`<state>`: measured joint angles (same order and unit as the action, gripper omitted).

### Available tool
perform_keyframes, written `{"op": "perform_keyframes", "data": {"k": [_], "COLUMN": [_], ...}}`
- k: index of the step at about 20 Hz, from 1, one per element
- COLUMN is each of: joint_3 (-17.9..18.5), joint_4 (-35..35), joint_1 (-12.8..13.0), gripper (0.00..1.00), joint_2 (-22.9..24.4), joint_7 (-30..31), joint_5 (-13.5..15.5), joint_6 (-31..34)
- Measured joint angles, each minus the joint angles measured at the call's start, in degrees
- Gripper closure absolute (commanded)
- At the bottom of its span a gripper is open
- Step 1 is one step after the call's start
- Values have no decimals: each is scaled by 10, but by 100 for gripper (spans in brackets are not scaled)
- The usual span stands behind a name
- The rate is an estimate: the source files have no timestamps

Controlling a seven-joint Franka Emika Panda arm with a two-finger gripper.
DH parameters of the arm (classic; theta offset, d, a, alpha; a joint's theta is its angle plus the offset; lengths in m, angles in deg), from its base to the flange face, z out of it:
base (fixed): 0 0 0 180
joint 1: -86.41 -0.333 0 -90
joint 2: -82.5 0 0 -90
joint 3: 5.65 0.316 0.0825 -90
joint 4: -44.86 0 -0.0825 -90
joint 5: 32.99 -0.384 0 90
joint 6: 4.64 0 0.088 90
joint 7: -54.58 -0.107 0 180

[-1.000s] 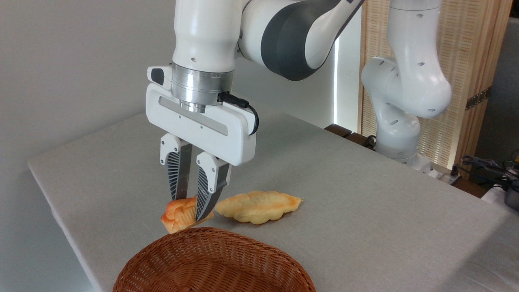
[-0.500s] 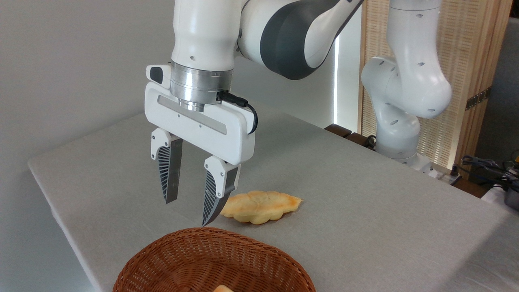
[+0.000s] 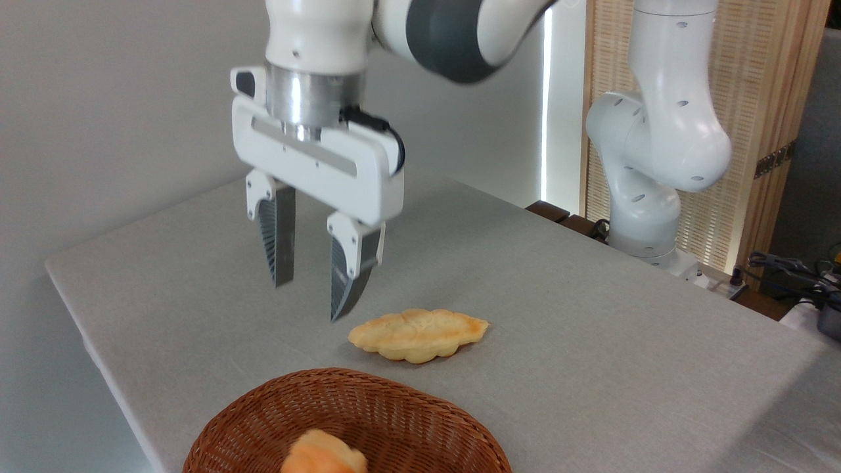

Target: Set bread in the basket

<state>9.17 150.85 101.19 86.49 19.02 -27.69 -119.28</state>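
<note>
bread [image 3: 323, 452], orange-golden, blurred, in basket [image 3: 420, 410]

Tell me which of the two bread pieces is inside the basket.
The small orange-golden bun, low in the wicker basket. The longer, flat, pale-yellow loaf lies outside on the table, beyond the rim. The open gripper holds neither.

bread [image 3: 323, 452] in basket [image 3: 420, 412] | tool [image 3: 309, 301] empty – fingers apart, above table [image 3: 591, 355]
</note>
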Motion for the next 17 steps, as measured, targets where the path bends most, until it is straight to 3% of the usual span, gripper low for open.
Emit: {"op": "perform_keyframes", "data": {"k": [6, 11, 14, 17], "joint_3": [-10, -10, -10, -10], "joint_4": [-22, -22, -22, -22], "joint_1": [1, 1, 1, 1], "gripper": [0, 0, 0, 0], "joint_2": [3, -1, -3, -3], "joint_7": [1, 1, 1, 1], "joint_5": [0, -2, -29, -35], "joint_6": [87, 100, 105, 108]}}
